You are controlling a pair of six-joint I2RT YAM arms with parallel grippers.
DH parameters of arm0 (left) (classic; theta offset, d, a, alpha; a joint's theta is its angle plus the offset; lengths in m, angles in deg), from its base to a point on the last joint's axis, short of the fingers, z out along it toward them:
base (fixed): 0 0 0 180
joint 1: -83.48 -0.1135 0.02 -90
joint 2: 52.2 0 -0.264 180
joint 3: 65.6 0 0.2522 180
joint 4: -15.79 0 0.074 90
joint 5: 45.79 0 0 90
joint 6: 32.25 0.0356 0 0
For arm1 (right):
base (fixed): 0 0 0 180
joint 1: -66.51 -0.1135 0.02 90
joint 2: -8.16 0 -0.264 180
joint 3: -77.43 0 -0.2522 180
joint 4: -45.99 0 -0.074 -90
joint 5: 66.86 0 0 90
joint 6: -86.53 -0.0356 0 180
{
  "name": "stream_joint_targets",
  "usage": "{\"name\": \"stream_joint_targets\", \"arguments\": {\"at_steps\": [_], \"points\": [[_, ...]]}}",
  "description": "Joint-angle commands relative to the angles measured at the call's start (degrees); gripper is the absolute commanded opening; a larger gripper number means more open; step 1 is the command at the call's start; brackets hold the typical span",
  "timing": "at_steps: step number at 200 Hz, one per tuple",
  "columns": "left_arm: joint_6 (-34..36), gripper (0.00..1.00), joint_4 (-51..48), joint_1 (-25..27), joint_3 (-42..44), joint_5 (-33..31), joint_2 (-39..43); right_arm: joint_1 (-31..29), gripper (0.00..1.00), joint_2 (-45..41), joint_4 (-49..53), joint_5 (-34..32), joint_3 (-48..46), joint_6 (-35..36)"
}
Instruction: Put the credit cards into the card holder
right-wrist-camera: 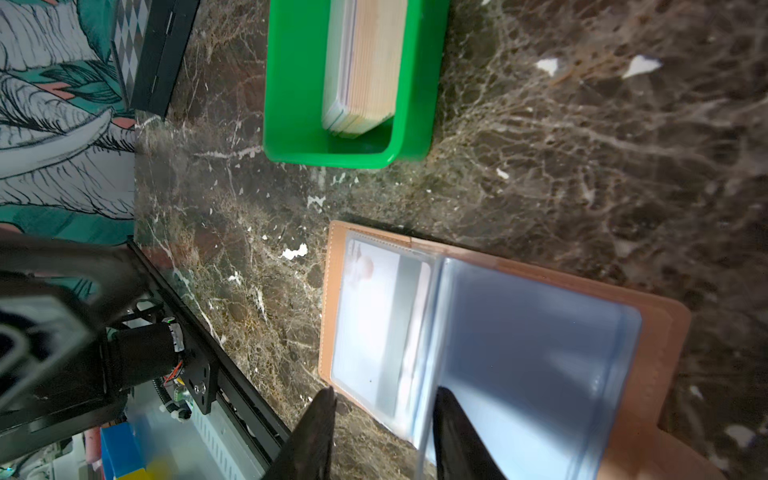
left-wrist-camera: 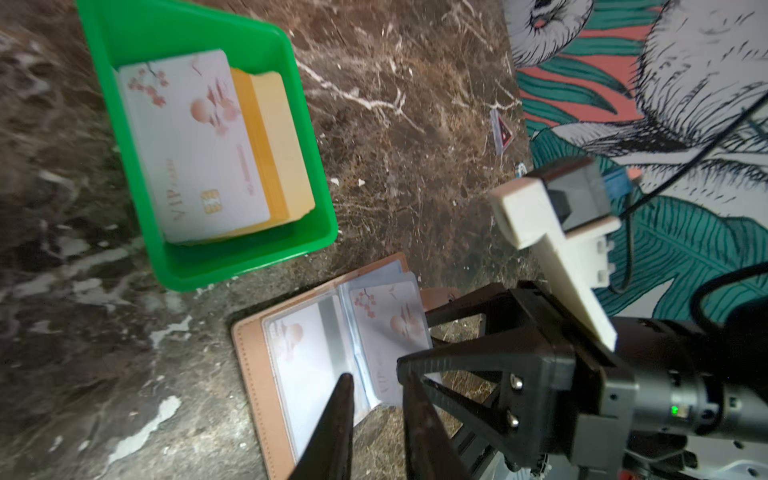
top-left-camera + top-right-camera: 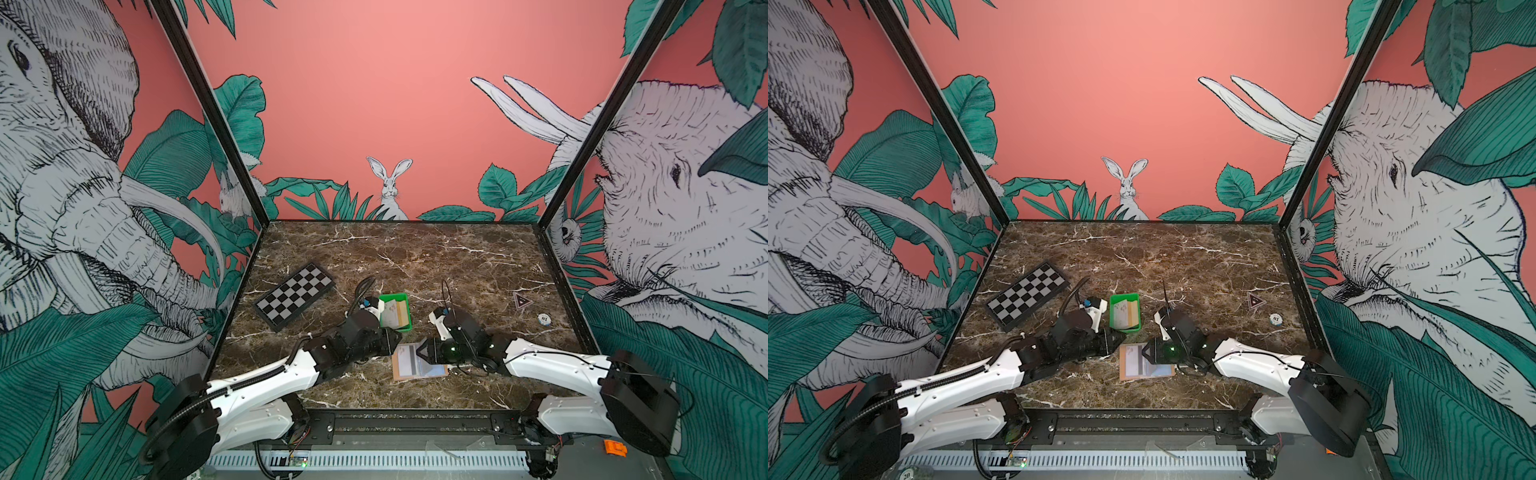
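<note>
**A:** The card holder [image 3: 417,362] is lying open on the marble table [image 3: 457,266], and both grippers are hanging over it. The right gripper [image 1: 384,419] is standing with its jaws spread, a clear sleeve [image 1: 536,353] rising between them.

**B:** Is it pinching that sleeve?

**A:** I am not seeing contact. The left gripper [image 2: 376,409] is parted a little too, holding nothing.

**B:** And the credit cards [image 2: 216,141]?

**A:** 2 are already sitting in sleeves; the stack is waiting in the green tray [image 3: 404,328], at 12 o'clock from the holder, just beyond both grippers.

**B:** I'd be keeping the page flat and lifting only the top card.
</note>
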Motion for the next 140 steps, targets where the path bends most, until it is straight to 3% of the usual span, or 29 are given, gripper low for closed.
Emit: {"name": "stream_joint_targets", "arguments": {"at_steps": [1, 94, 140], "points": [[2.5, 0.23, -1.8, -1.4, 1.1, -1.8, 3.4, -1.2, 0.43, 1.7, -0.5, -0.5, 2.7, 0.7], [6.3, 0.23, -0.4, -3.8, 0.2, -1.1, 4.1, -2.6, 0.52, 8.0, -0.6, 1.3, 9.1, 1.8], [7.6, 0.23, -2.0, -3.9, -1.3, 0.5, 1.6, -2.6, 0.54, 3.3, 1.2, -5.4, 6.9, 2.0]]}}
